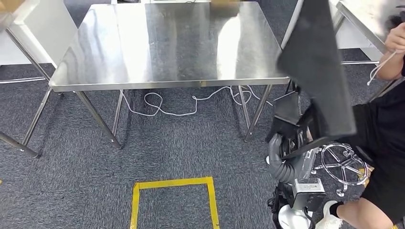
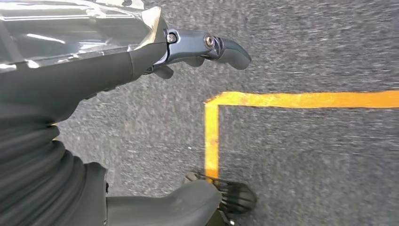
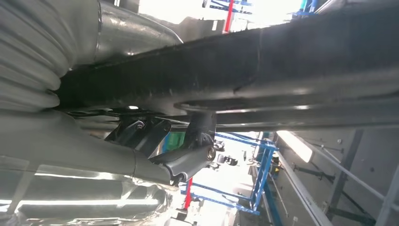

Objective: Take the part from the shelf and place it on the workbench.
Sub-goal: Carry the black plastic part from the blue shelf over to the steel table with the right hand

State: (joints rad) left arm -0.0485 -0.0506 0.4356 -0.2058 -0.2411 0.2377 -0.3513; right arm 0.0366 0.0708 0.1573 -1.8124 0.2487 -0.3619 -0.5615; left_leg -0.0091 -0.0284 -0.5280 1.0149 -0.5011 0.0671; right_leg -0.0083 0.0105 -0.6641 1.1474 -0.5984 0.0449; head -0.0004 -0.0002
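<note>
The part [image 1: 317, 62] is a large, flat, dark panel, held up tilted at the right of the head view, just off the workbench's right edge. My right hand [image 1: 290, 131] grips it from below. In the right wrist view the dark part [image 3: 282, 61] runs across above my right hand [image 3: 188, 150], whose fingers are wrapped against its underside. The steel workbench [image 1: 167, 43] stands ahead with a bare, shiny top. My left hand [image 2: 188, 49] hangs over the grey carpet, fingers extended and apart from the thumb [image 2: 188, 202], holding nothing.
A person in black [image 1: 382, 157] sits close at the right beside a chrome chair base [image 1: 344, 164]. A white cable [image 1: 176, 107] lies under the workbench. A yellow tape square [image 1: 174, 200] marks the carpet. A second steel table [image 1: 367, 19] stands at the back right.
</note>
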